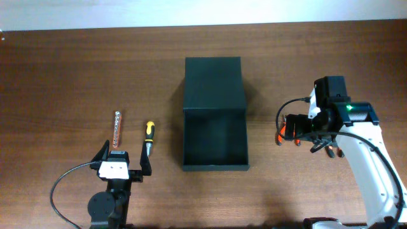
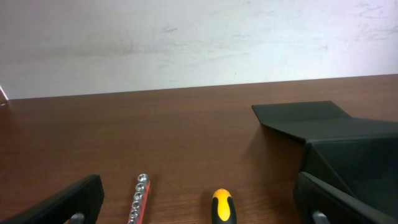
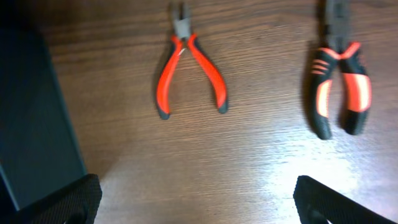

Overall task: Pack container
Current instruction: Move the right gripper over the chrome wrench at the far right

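Looking straight down from high above, taking in the whole table (image 1: 63,63). Riding low at the left wrist, facing level across the wood toward the wall (image 2: 186,37), sharing the screwdriver (image 2: 222,206) and container (image 2: 348,143) with overhead. Hovering close at the right wrist, pointing down at the red pliers (image 3: 189,68) near that container.

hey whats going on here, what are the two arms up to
Two robot arms are set up to pack the black container, which sits open and empty mid-table. Nothing is held yet. The left gripper is open near a yellow-handled screwdriver and a socket strip. The right gripper is open above the red-handled pliers and the orange-and-black pliers.
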Robot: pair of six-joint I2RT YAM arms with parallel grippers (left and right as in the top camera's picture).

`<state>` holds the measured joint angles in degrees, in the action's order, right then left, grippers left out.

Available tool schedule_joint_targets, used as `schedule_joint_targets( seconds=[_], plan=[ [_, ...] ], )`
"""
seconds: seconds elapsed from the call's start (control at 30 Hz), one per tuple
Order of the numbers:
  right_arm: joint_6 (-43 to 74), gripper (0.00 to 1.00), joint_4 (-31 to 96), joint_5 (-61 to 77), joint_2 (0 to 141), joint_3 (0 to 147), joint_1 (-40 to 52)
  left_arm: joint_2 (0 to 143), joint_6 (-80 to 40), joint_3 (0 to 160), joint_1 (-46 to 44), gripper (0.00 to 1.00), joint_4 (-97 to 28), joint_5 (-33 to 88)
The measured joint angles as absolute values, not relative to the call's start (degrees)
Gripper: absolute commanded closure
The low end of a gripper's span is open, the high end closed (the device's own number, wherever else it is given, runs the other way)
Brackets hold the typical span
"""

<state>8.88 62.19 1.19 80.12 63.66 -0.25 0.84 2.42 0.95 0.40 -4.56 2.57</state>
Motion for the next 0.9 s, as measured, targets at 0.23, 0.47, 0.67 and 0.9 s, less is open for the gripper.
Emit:
schedule_joint_targets(
  seconds=[0.23, 0.47, 0.67, 0.9],
  plan=[
    [14.9, 0.01, 62.2, -0.7, 81.9, 63.7, -0.3, 0.8, 2.4, 1.0, 0.4, 0.01, -4.6, 2.6],
    [14.9, 0.01, 64.6, -3.2, 82.0, 66.3, -0.3, 0.8, 2.4, 1.0, 0.4, 0.01, -4.6, 2.6],
    [8.6, 0.01, 72.2, -3.6, 82.3, 78.0, -1.8, 0.8, 2.4, 1.0, 0.4, 0.01, -4.6, 2.6],
    [2.3, 0.01, 77.8, -2.8, 82.3, 94.1, -13.5, 0.8, 2.4, 1.0, 0.4, 0.01, -4.6, 2.6]
  ],
)
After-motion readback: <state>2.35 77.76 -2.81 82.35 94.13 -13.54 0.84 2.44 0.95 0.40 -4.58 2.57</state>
